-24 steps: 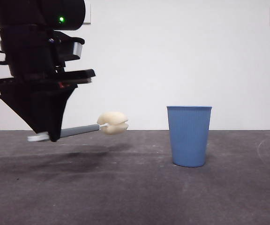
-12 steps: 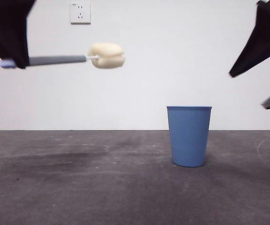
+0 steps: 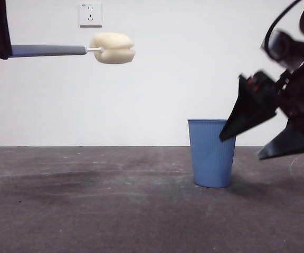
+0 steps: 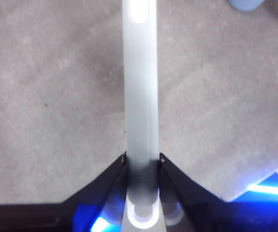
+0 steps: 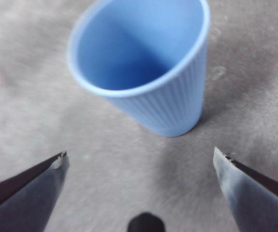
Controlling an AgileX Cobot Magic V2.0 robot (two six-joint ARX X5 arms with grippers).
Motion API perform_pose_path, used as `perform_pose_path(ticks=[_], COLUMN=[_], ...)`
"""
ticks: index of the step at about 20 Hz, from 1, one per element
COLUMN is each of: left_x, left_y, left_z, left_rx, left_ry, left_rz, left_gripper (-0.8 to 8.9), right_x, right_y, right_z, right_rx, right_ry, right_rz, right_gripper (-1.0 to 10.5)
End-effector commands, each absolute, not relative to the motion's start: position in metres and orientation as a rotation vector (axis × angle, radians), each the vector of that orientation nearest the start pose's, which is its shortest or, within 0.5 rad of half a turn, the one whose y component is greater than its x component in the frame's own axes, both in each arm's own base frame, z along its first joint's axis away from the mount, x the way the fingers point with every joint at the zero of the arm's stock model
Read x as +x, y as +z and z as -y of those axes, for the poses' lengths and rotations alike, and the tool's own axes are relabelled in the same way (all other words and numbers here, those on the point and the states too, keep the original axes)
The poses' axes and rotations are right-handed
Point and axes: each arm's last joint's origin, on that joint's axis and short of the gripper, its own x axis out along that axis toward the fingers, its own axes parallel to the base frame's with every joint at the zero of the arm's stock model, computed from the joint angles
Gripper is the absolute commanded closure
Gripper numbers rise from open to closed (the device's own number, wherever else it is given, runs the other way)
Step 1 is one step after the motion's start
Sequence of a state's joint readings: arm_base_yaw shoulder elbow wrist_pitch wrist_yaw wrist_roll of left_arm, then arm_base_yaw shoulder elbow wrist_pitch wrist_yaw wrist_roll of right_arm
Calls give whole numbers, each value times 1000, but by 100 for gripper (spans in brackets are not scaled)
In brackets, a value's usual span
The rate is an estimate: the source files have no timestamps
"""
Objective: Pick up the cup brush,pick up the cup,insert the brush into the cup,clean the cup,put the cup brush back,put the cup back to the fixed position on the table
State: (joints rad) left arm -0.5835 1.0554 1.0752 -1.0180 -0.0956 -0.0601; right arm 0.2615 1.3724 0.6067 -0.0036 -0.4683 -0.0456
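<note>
right gripper spread wide, holding nothing, just right of the cup.
we judge it light, thin-walled plastic: clamp mid-wall, gently. left gripper is clamped on the cup brush.

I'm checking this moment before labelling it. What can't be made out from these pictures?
- Left gripper: front view's left edge cuts it off.
- Cup brush sponge head: beyond the left wrist view's edge.
- Cup: its right rim hides behind the right gripper in front view.
- Cup base: hidden by its own wall in right wrist view, which is blurred.
</note>
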Motion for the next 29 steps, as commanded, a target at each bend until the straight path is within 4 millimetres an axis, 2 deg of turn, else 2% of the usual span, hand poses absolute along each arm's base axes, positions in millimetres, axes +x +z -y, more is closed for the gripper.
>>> perform_pose_path(ticks=[1,11,18,20,25,29], left_x=[156,155,155,155,156,156], left_y=[316,316,316,316,316,316], left_z=[99,100,100,100,100,100], left_rx=[295,277,272,273,273,273], left_ry=[-420,-441,-437,-436,-435,-435], left_rz=[-969,-974,-975,-975,-971,-971], left_gripper=[822,822,822,822,822,822], right_x=[247,272,281,282,282,282], right_y=[159,129,112,106,105,105], right_z=[-82,-98,-106,-107,-110,-110], right_rx=[15,-25,-14,-3,-17,-16], right_ry=[723,740,723,721,713,717], right_rz=[-749,-621,-570,-573,-568,-568], right_gripper=[436,433,453,587,794,867])
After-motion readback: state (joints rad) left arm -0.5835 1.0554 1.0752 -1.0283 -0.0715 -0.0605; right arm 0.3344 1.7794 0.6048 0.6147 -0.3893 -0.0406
